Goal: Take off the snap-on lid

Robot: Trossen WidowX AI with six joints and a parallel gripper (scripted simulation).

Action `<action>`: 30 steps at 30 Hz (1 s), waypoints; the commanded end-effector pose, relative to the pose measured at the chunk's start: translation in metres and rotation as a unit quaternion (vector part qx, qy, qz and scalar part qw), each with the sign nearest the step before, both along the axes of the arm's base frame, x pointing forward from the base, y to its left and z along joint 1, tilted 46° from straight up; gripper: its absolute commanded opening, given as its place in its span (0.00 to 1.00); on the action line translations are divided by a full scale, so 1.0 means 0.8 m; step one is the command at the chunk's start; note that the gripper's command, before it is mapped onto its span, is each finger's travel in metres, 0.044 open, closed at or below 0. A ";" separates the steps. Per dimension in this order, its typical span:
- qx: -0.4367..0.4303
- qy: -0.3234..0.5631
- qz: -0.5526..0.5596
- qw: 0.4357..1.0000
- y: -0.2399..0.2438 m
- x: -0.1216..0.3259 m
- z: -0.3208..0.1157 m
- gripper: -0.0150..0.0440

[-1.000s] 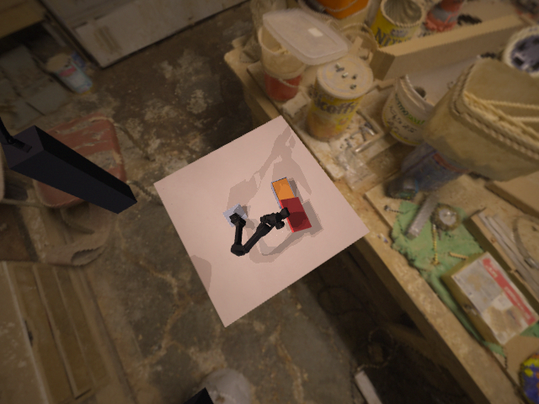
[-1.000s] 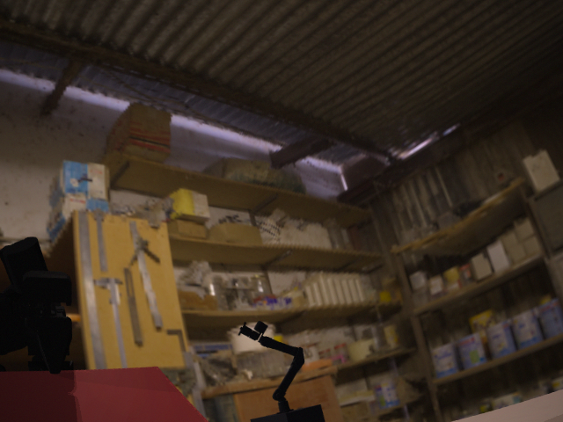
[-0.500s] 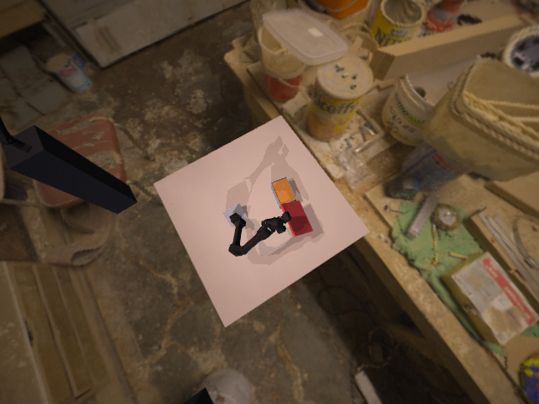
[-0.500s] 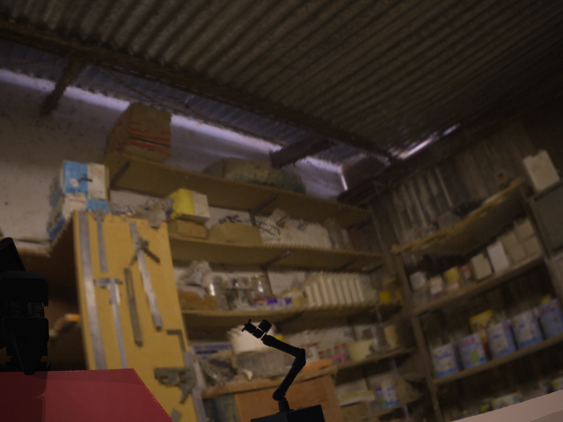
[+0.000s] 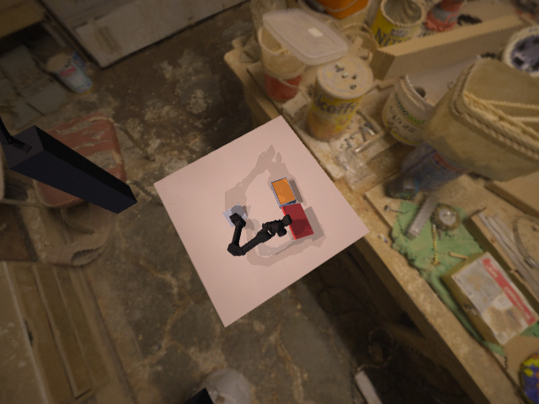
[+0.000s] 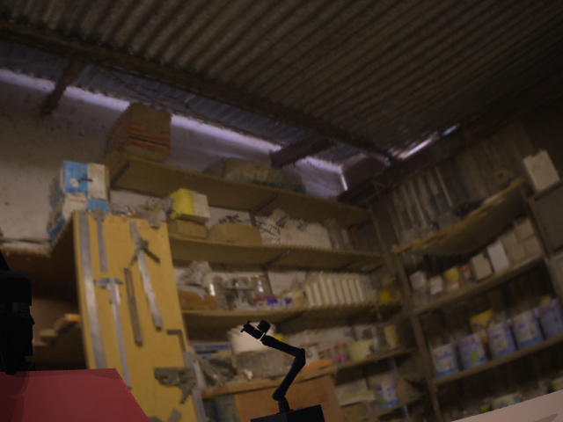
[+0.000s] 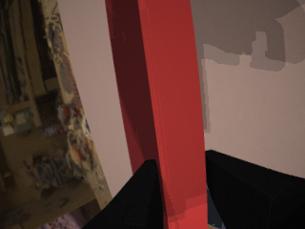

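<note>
The red lid [image 5: 300, 220] [image 6: 68, 392] [image 7: 178, 86] is off the storage box and held above the table, as its offset shadow shows. My gripper [image 5: 287, 220] [image 7: 179, 166] is shut on the lid, one black finger on each side of it. The lid's dark inner side shows left of its bright red face in the wrist view. The box [image 5: 291, 202] [image 7: 214, 209] has blue walls and stands uncovered, with orange showing inside. In the top view, the lid appears right against the box's lower end. How level the lid is cannot be told.
The pale square table top [image 5: 226, 278] ends a little beyond the lid's right side in the top view. A cluttered workbench lies past that edge. My arm's base [image 5: 230, 215] stands left of the box. A small dark arm [image 6: 297, 360] shows mid-view in the exterior view.
</note>
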State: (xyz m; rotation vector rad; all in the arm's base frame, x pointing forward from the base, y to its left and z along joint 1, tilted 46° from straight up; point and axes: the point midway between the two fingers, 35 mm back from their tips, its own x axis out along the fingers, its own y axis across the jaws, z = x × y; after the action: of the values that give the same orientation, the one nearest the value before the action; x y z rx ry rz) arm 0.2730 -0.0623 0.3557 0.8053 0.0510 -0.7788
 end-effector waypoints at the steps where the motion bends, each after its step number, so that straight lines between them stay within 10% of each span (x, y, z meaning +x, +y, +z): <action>1: 0.002 -0.005 0.004 1.000 -0.001 0.000 0.001 0.25; 30: 0.001 -0.006 0.004 1.000 -0.023 0.000 -0.025 0.25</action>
State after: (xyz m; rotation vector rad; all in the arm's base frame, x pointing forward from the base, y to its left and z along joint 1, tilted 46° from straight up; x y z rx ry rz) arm 0.2727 -0.0795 0.3392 0.8117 0.0399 -0.7748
